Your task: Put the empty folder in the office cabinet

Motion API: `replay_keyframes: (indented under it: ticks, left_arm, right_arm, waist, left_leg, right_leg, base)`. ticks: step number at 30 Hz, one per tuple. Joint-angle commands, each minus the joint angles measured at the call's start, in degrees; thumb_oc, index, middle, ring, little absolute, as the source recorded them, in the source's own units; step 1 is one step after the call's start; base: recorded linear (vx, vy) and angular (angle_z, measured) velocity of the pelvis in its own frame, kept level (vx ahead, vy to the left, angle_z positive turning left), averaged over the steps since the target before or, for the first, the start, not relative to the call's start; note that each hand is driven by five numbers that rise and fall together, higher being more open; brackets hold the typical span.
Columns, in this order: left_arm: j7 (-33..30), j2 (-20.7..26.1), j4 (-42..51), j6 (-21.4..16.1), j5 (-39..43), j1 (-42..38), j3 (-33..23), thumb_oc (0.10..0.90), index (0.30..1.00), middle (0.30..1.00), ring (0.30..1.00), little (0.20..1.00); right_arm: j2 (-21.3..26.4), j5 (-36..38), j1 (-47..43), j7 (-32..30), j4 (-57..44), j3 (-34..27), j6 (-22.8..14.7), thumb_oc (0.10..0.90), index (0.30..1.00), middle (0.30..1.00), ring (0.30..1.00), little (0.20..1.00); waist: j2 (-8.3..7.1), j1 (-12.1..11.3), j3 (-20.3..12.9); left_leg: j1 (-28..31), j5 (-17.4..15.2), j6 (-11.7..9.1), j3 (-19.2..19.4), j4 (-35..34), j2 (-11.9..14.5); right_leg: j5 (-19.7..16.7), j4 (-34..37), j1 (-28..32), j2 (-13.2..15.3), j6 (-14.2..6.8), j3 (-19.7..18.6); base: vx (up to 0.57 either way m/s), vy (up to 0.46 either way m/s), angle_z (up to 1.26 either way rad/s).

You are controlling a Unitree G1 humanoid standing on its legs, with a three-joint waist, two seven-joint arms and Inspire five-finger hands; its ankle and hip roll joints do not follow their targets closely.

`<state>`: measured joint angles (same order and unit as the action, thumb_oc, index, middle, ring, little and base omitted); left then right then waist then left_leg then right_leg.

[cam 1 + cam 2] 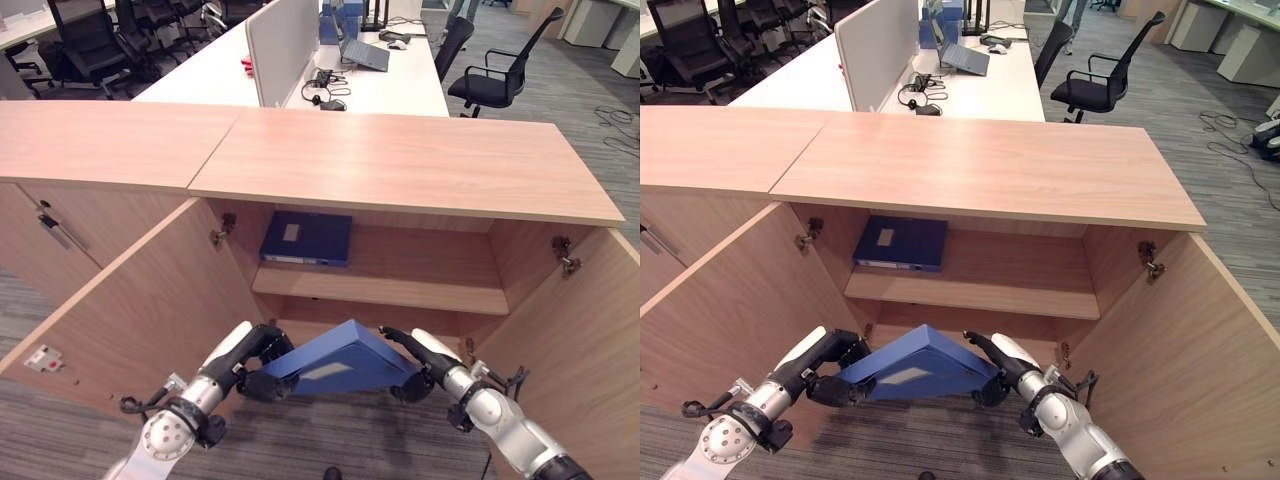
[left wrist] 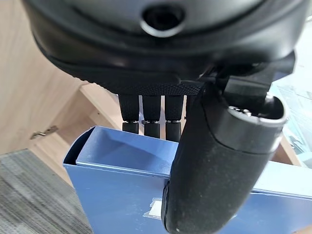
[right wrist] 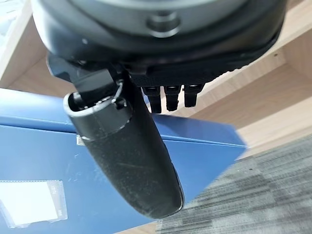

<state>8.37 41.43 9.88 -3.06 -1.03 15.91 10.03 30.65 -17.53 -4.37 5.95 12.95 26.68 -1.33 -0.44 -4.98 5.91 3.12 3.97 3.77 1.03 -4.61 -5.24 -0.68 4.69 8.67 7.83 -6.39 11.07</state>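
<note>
**A:** Where's your blue cardboard box folder right now?

**B:** You've got it held up between both hands at the mouth of the open light-wood office cabinet, low down, in front of the bottom compartment and above the grey carpet floor. It sits tilted, one corner raised, its pale label pocket facing you.

**A:** And the hands?

**B:** Your left hand clasps the folder's left end: in its wrist view the fingers reach over the top edge and the thumb presses the front face. Your right hand is at the right end, thumb across the blue face, fingers spread open at the far edge. Only the left is grasping the folder.

**A:** How far along are you?

**B:** By my reckoning, over halfway. The two wooden doors stand wide open and the folder is lifted and at the opening, but it isn't inside yet. Another dark blue folder already lies flat on the wooden middle shelf, towards its left. What's left for you is to carry yours in onto a shelf, let go, and draw both hands out
</note>
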Motion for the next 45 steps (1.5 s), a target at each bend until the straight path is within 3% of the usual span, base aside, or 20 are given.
replay_keyframes:
  ticks: [1,6,10,11,12,13,23,32,33,39,40,42,43,44,45]
  left_arm:
    - [-0.46,3.69,7.98,-8.06,6.85,-7.04,-1.47,0.400,0.300,0.300,0.300,0.300]
    - [0.50,5.05,8.67,-7.79,11.86,-7.78,-0.45,0.400,0.300,0.300,0.300,0.300]
    - [-0.83,5.50,9.67,-8.15,11.34,-9.51,-0.48,0.400,0.300,0.300,0.300,0.300]
    - [-1.57,4.73,10.50,-8.64,11.36,-12.12,-0.04,0.400,0.300,0.300,0.300,0.300]
    - [-1.57,4.72,10.49,-8.63,11.38,-12.15,-0.03,0.400,0.300,0.300,0.300,0.300]
    - [-1.31,4.55,10.90,-8.81,12.28,-12.71,0.31,0.400,0.300,0.300,0.300,0.300]
    - [2.91,7.37,15.83,-9.92,21.77,-15.75,1.12,0.400,0.300,0.300,0.300,0.300]
    - [4.65,6.92,13.71,-10.05,20.95,-15.12,1.10,0.400,0.300,0.300,0.300,0.300]
    - [4.80,6.51,12.73,-9.55,20.18,-13.61,0.15,0.800,0.900,0.900,0.900,0.900]
    - [7.67,4.45,6.73,-6.05,27.49,-9.51,-0.09,0.800,0.900,0.900,0.900,0.900]
    - [6.99,0.35,3.07,-4.62,32.11,-8.50,0.28,0.800,0.900,0.900,0.900,0.900]
    - [4.34,-6.86,-5.13,-2.77,37.67,-7.47,0.13,0.800,0.900,0.900,0.900,0.900]
    - [4.34,-6.90,-5.16,-2.78,37.67,-7.49,0.10,0.800,0.900,0.900,0.900,0.900]
    - [1.74,-13.61,-12.68,-3.02,41.47,-5.40,-3.66,0.800,0.900,0.900,0.900,0.900]
    - [1.76,-13.66,-12.74,-3.05,41.46,-5.46,-3.65,0.800,0.900,0.900,0.900,0.900]
  right_arm:
    - [0.84,-0.82,-6.87,-2.23,-7.30,0.33,-4.48,0.800,0.900,0.900,0.900,0.900]
    - [0.34,0.24,-9.46,-2.83,-7.04,1.27,-4.25,0.800,0.900,0.900,0.900,0.900]
    - [-0.88,3.12,-10.78,-1.91,-6.28,3.41,-4.34,0.800,0.900,0.900,0.900,0.900]
    - [-1.53,4.88,-10.55,0.10,-6.72,5.28,-4.41,0.500,0.451,0.451,0.451,0.451]
    - [-1.50,4.93,-10.56,0.13,-6.72,5.26,-4.41,0.500,0.451,0.451,0.451,0.451]
    - [-1.66,5.70,-10.47,0.52,-6.38,5.76,-4.52,0.400,0.300,0.300,0.300,0.300]
    - [-2.83,18.54,-12.91,9.38,-3.99,12.27,-3.91,0.400,0.300,0.300,0.300,0.300]
    - [-1.51,23.36,-10.96,11.29,-5.38,9.85,-4.34,0.400,0.300,0.300,0.300,0.300]
    - [-1.21,22.35,-9.96,10.98,-5.01,8.45,-4.30,0.400,0.300,0.300,0.300,0.300]
    - [2.92,14.01,-8.37,10.43,-5.18,5.86,-4.16,0.400,0.300,0.300,0.300,0.300]
    - [5.04,8.32,-9.67,8.78,-3.95,6.27,-5.19,0.400,0.300,0.300,0.300,0.300]
    - [2.28,1.02,-11.15,6.61,3.01,8.30,-3.81,0.400,0.300,0.300,0.300,0.300]
    - [2.27,1.00,-11.23,6.58,3.06,8.35,-3.83,0.400,0.300,0.300,0.300,0.300]
    - [2.99,-1.74,-9.13,6.52,3.76,6.89,-4.49,0.400,0.300,0.300,0.300,0.300]
    - [3.05,-1.74,-9.15,6.53,3.73,6.88,-4.48,0.400,0.300,0.300,0.300,0.300]
  waist:
    - [-2.16,-0.17,-2.70]
    - [-2.16,-0.41,-2.80]
    - [-2.46,-0.68,-2.85]
    - [-2.77,-0.76,-2.92]
    - [-2.77,-0.76,-2.91]
    - [-2.81,-0.76,-2.93]
    - [-3.56,-1.98,-3.09]
    - [-3.54,-1.91,-3.51]
    - [-3.47,-1.88,-3.51]
    - [-2.91,-0.61,-3.56]
    - [-3.03,-0.54,-3.38]
    - [-2.94,-1.03,-3.26]
    - [-2.92,-0.99,-3.35]
    - [-3.20,-0.92,-2.99]
    - [-3.17,-0.93,-3.11]
  left_leg:
    - [0.46,-7.21,-2.41,-2.30,-0.39,0.81]
    - [0.53,-7.13,-2.41,-2.35,-0.39,0.76]
    - [0.46,-7.08,-2.46,-2.50,-0.39,0.67]
    - [0.45,-7.08,-2.50,-2.79,-0.39,0.58]
    - [0.44,-7.07,-2.50,-2.80,-0.39,0.57]
    - [0.45,-7.06,-2.51,-2.83,-0.39,0.52]
    - [0.62,-6.95,-2.72,-2.88,-0.39,0.21]
    - [0.50,-6.97,-2.68,-2.77,-0.39,-0.02]
    - [0.50,-6.95,-2.62,-2.72,-0.39,-0.05]
    - [0.30,-6.84,-2.43,-2.43,-0.39,-0.11]
    - [0.55,-6.96,-2.33,-2.58,-0.39,-0.24]
    - [0.55,-6.95,-2.10,-3.09,-0.39,-0.32]
    - [0.33,-6.79,-2.09,-3.07,-0.39,-0.32]
    - [0.36,-6.78,-1.97,-3.16,-0.39,-0.46]
    - [0.13,-6.64,-1.97,-3.13,-0.39,-0.45]
  right_leg:
    - [-0.98,-4.49,-3.00,7.15,-5.44,2.48]
    - [-1.20,-4.73,-3.22,7.28,-5.44,2.23]
    - [-1.11,-5.04,-3.30,7.40,-5.37,2.28]
    - [-0.93,-5.21,-3.31,7.52,-5.37,2.49]
    - [-0.91,-5.22,-3.31,7.53,-5.37,2.50]
    - [-0.89,-5.31,-3.37,7.56,-5.38,2.50]
    - [-1.15,-6.26,-3.81,8.25,-5.59,2.73]
    - [-1.47,-6.61,-4.35,8.79,-5.89,2.88]
    - [-1.50,-6.63,-4.36,8.88,-5.89,2.96]
    - [-1.87,-6.86,-4.83,8.92,-5.96,2.86]
    - [-1.69,-7.14,-4.66,9.02,-5.92,2.84]
    - [-1.67,-7.39,-4.54,9.11,-5.74,2.92]
    - [-1.89,-7.27,-4.71,9.09,-5.72,2.91]
    - [-1.75,-7.71,-4.78,9.13,-5.68,2.85]
    - [-1.96,-7.60,-4.97,9.11,-5.65,2.82]
  base:
    - [0.00,0.000,0.00]
    - [0.00,0.000,0.00]
    - [0.00,0.000,0.00]
    - [0.00,0.000,0.00]
    - [0.00,0.000,0.00]
    - [-0.02,0.002,0.03]
    - [0.00,0.001,0.01]
    - [0.00,0.001,0.00]
    - [0.01,0.036,0.01]
    - [0.00,0.006,0.00]
    - [0.00,0.000,0.00]
    - [0.00,0.007,-0.03]
    - [-0.01,0.019,-0.06]
    - [0.00,0.000,0.00]
    - [0.00,0.000,0.00]
